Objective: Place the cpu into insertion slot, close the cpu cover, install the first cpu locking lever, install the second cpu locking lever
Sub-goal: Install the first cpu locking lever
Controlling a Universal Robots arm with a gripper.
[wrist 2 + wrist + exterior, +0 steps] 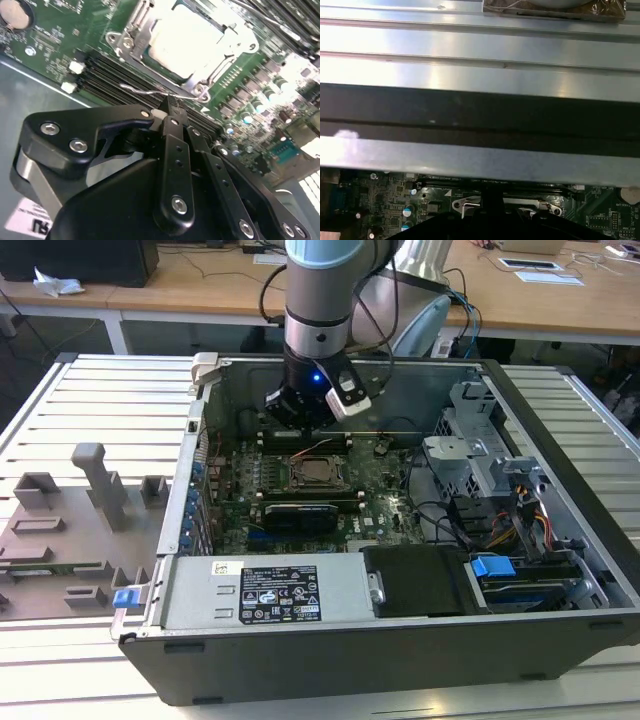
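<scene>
Lying at the exterior view's left was a grey plastic fixture tray (60,540), beside the open dark metal computer case (400,640). At the centre of that frame, the small square silver-rimmed insertion slot (313,472) sat on the green motherboard (385,495). In the second wrist view, upper centre, the flat pale silver cpu (187,37) lay seated under the thin silver cpu cover (137,42). Below it, the black gripper (170,107) was closed near a thin wire locking lever (142,91).

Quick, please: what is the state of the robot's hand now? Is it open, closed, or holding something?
Hand: closed, fingertips together, holding nothing, near the thin wire locking lever beside the cpu cover.
</scene>
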